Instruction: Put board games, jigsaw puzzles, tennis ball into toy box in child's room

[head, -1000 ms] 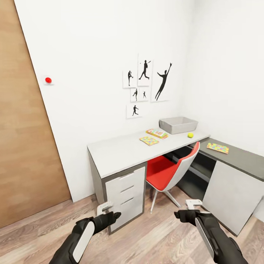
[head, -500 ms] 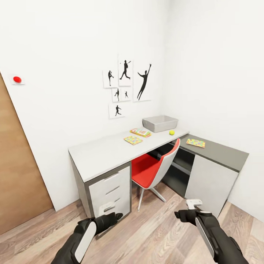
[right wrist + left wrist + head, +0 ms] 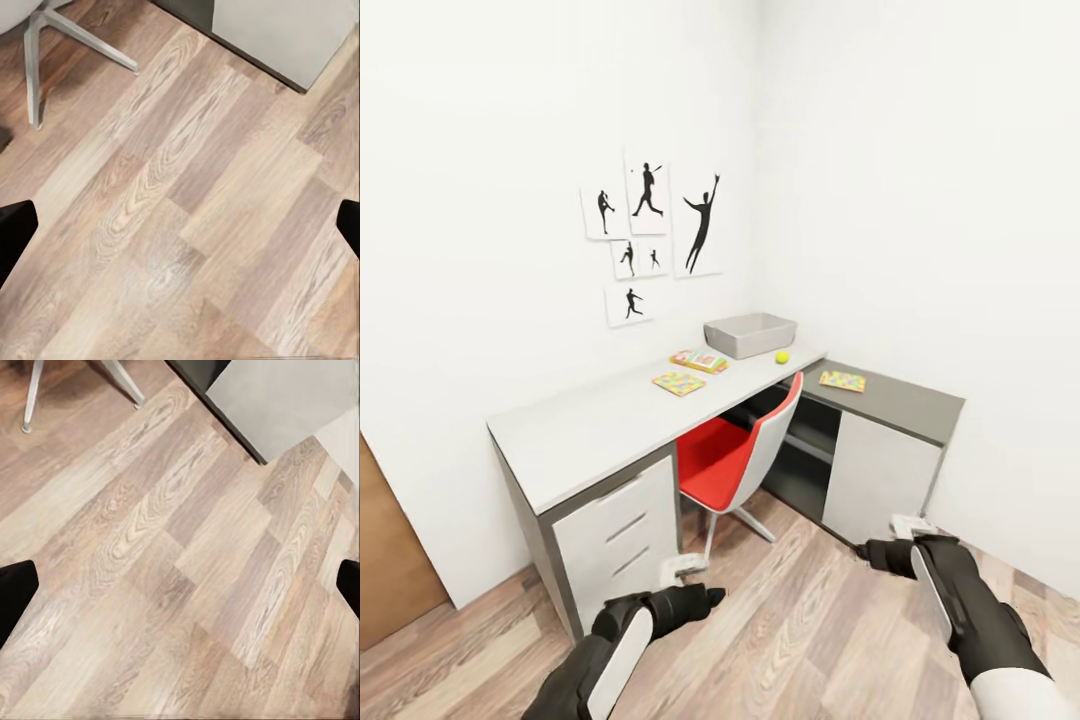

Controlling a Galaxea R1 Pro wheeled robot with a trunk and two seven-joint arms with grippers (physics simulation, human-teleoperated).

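The table (image 3: 585, 425) stands against the far wall, well ahead of both arms. At its far end sits the light-grey toy box (image 3: 750, 335), with the yellow tennis ball (image 3: 782, 357) just beside it. A colourful board game (image 3: 698, 361) and a jigsaw puzzle (image 3: 679, 382) lie on the pale top. A second jigsaw puzzle (image 3: 842, 380) lies on the dark corner section. The bed is out of view. My left gripper (image 3: 685, 578) (image 3: 180, 585) and right gripper (image 3: 900, 535) (image 3: 180, 225) hang low over the wooden floor, both open and empty.
A red and white chair (image 3: 738, 458) is tucked under the table between the white drawers (image 3: 615, 535) and the corner cabinet (image 3: 880, 475). Sports silhouette pictures (image 3: 648, 235) hang on the wall. A wooden door edge (image 3: 385, 580) shows at the left.
The camera has swung right, so the desk sits further left in the picture and the door has nearly left it. Both arms stay low and open.
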